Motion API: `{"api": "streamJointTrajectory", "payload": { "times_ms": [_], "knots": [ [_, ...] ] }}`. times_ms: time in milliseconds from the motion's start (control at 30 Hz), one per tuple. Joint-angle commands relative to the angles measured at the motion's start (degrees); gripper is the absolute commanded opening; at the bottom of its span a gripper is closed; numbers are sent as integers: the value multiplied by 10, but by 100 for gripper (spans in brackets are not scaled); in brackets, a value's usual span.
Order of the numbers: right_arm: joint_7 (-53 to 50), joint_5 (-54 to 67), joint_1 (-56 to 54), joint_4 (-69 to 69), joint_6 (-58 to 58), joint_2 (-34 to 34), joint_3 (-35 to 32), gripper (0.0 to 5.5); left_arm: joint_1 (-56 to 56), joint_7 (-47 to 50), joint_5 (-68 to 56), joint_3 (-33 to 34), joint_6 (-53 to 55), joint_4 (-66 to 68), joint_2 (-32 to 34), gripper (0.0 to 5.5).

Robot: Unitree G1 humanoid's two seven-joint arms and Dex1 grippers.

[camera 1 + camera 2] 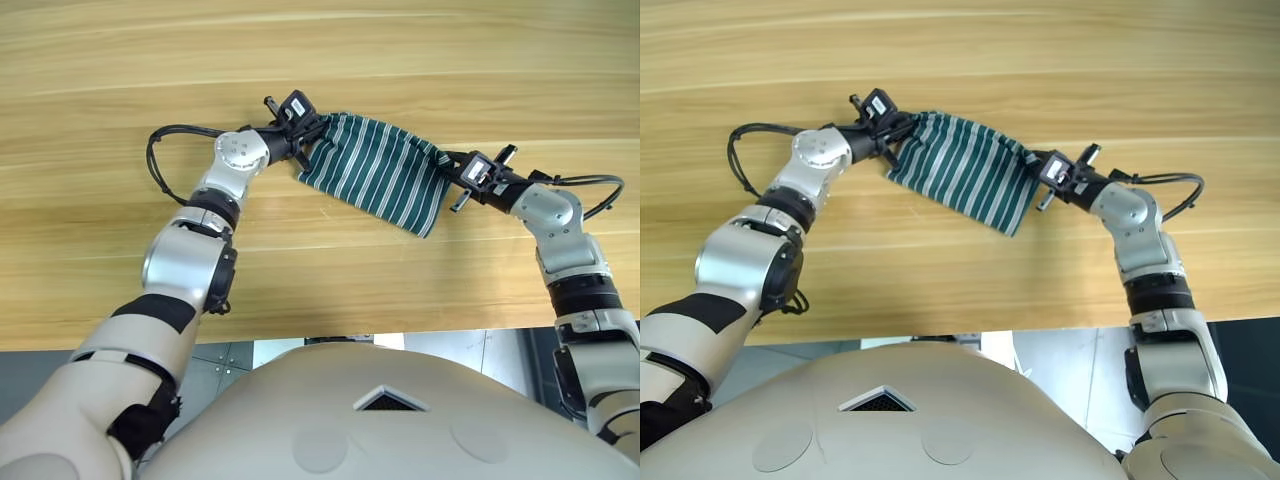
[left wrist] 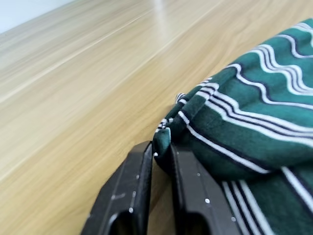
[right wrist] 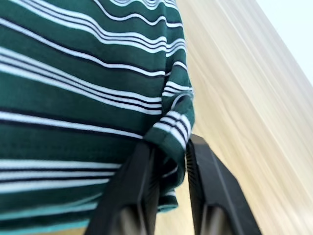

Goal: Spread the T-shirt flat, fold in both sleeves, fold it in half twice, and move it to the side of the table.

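Observation:
A green T-shirt (image 1: 378, 170) with thin white and dark stripes hangs folded between my two grippers, just above the wooden table (image 1: 320, 60). My left gripper (image 1: 303, 140) is shut on the shirt's left upper corner; in the left wrist view its black fingers (image 2: 146, 181) pinch a bunched edge of the T-shirt (image 2: 254, 127). My right gripper (image 1: 452, 170) is shut on the right upper corner, and the right wrist view shows its fingers (image 3: 142, 186) clamping the striped hem of the T-shirt (image 3: 73, 98). The lower edge sags toward me, its right corner lowest.
Bare wood stretches away beyond the shirt and to both sides. The table's near edge (image 1: 300, 342) runs just in front of my torso, with grey floor below it. A black cable (image 1: 160, 160) loops off my left wrist over the tabletop.

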Motion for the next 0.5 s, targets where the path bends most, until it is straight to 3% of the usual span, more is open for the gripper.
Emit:
{"api": "streamJointTrajectory", "payload": {
  "times_ms": [33, 133, 300, 500],
  "knots": [
    [40, 59, 12, 74, 27, 15, -32, 148, 8, -45, 0, 20, 49, 24, -14, 129],
    [81, 164, -27, 163, 45, 59, -96, 194, -11, -61, -55, 84, 134, 33, -15, 174],
    [103, 262, -123, 361, 101, 114, -192, 267, -44, -138, -198, 240, 245, 28, -7, 177],
    [182, 329, -154, 414, 130, 110, -274, 370, -69, -164, -303, 373, 214, 12, 12, 177]
  ]
}}
